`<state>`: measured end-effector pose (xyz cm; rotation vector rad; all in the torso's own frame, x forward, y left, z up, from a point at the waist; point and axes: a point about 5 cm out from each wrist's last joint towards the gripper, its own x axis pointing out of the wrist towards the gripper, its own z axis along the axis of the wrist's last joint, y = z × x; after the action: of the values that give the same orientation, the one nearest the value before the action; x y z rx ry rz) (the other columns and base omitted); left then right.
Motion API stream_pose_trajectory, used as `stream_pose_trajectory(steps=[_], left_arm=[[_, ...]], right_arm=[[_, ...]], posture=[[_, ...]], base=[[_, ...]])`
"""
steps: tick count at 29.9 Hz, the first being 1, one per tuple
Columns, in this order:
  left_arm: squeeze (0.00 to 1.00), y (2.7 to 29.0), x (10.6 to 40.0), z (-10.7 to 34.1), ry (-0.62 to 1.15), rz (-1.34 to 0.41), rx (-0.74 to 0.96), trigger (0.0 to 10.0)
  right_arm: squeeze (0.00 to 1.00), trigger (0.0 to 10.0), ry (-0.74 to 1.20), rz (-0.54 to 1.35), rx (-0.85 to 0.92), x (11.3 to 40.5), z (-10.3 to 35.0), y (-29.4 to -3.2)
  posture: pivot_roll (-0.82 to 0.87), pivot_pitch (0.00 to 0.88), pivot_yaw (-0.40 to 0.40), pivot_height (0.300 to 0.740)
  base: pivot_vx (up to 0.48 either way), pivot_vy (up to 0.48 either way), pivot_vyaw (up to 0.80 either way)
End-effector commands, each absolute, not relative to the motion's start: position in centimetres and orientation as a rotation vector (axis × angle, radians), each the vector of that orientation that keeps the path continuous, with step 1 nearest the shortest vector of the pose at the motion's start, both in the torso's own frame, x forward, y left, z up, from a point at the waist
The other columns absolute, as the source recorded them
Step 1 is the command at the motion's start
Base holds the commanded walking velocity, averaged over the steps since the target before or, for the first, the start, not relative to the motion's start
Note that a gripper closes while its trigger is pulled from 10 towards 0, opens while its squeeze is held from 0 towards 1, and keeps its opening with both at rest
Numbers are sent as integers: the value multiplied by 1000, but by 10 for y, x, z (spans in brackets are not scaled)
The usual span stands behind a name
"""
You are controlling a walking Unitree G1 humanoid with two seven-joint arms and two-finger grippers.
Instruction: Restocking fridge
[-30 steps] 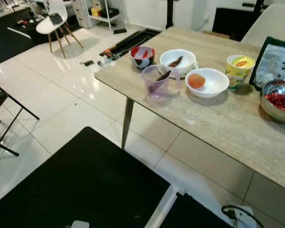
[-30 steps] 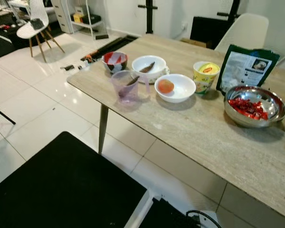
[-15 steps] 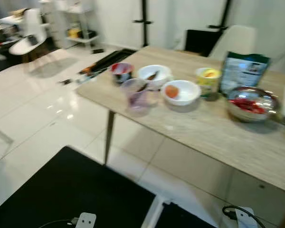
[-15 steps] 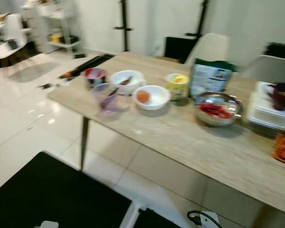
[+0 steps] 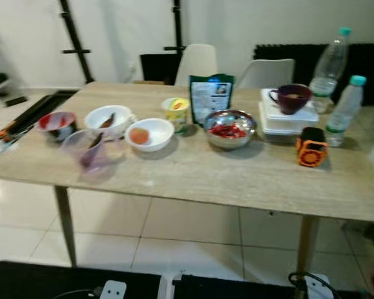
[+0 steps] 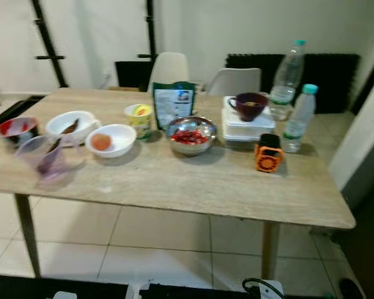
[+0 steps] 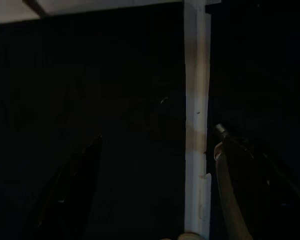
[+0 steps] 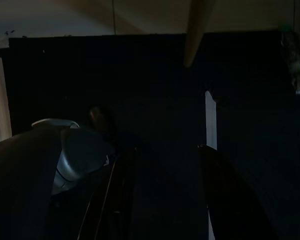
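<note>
A wooden table (image 5: 237, 177) stands ahead of me with food and drink on it. From left to right: a red bowl (image 5: 56, 123), a purple plastic cup, a white bowl with a brown (image 5: 107, 118), pointed food item, a white bowl holding an orange item (image 5: 149, 134), a yellow tub (image 5: 176, 114), a green packet (image 5: 211, 96) and a steel bowl of red food (image 5: 230, 129). A purple mug (image 5: 291, 98) sits on white boxes (image 5: 289, 118), beside an orange object (image 5: 311, 147) and two water bottles (image 5: 347, 111). My left gripper (image 7: 155, 190) and right gripper (image 8: 170, 195) hang low over dark flooring, fingers apart, holding nothing.
Two white chairs (image 5: 196, 61) stand behind the table against the wall. A black mat (image 5: 68, 280) and a white power strip (image 5: 318, 286) lie on the tiled floor near my feet. A dark panel (image 6: 368, 205) rises at the right.
The camera has swung to the right, so the whole table with bottles, mug and orange object now shows. Nothing on the table has moved.
</note>
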<state>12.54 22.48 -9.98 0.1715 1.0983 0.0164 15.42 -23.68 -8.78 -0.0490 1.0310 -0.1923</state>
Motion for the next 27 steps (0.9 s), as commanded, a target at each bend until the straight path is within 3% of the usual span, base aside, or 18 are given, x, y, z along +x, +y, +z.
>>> stream_pose_trajectory(steps=[1,7,27], left_arm=[[0,229,119,-101,1125,31,180,10000],[0,223,120,-102,1121,17,172,10000],[0,211,118,-105,1138,-66,203,10000]], right_arm=[[0,10000,1040,-180,-51,155,-88,-235],[0,10000,1042,-179,-44,154,-89,-234],[0,10000,1048,-165,-72,152,-89,-238]], posture=[[21,0,50,740],[14,0,53,740],[-5,0,43,740]], base=[[0,0,-788],[0,0,-641],[0,0,0]])
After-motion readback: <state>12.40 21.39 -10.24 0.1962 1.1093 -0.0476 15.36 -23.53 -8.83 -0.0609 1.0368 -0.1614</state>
